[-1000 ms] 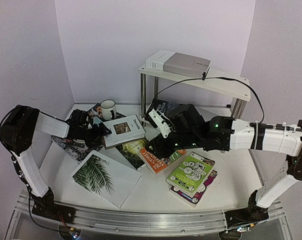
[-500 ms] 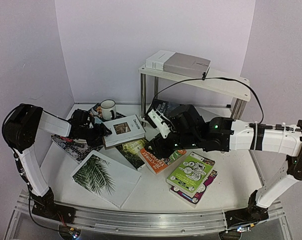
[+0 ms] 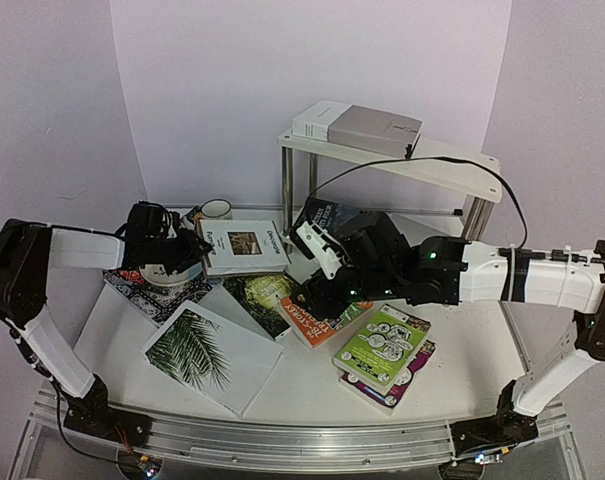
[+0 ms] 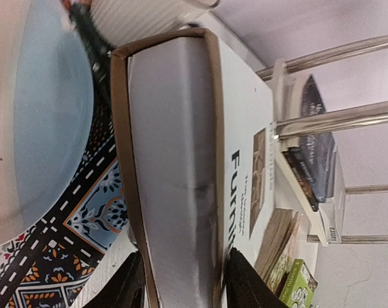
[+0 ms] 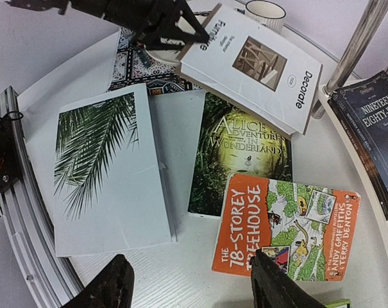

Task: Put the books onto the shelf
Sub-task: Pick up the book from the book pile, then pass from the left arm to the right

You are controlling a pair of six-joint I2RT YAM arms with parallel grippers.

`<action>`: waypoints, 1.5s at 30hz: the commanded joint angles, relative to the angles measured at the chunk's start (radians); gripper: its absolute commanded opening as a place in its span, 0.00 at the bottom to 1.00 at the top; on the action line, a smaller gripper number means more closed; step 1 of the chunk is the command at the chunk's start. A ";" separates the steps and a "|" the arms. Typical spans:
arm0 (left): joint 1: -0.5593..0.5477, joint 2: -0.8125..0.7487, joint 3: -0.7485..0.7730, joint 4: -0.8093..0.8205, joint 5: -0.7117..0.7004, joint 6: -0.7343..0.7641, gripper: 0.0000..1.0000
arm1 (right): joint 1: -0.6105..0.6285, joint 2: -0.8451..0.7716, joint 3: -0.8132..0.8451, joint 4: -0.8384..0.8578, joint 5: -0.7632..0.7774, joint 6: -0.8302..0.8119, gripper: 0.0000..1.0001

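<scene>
The left end effector straddles one edge of the white book. Its fingers press the front and back covers, closed only to the book's thickness. This looks like a firm hold for lifting the book off the pile.

The shelf stands at the back right of the bench, with a grey book already on top.

The right end effector hangs wide open and empty above the orange book, touching nothing.

The other books lie flat and overlapping, so each probably needs an edge freed first.
</scene>
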 commanded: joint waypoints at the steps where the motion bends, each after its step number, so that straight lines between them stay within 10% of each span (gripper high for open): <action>1: -0.005 -0.223 -0.040 -0.076 -0.116 0.088 0.42 | 0.006 -0.039 -0.016 -0.003 0.030 -0.005 0.63; 20: -0.006 -0.778 -0.004 -0.497 -0.026 0.356 0.36 | 0.006 0.018 0.114 -0.154 -0.114 -0.144 0.73; 32: -0.006 -0.717 0.017 -0.469 0.370 0.456 0.35 | -0.048 -0.010 0.222 -0.314 -0.323 -0.235 0.94; 45: -0.006 -0.477 0.150 -0.411 0.689 0.404 0.35 | -0.047 -0.207 -0.019 -0.217 -0.003 -0.662 0.97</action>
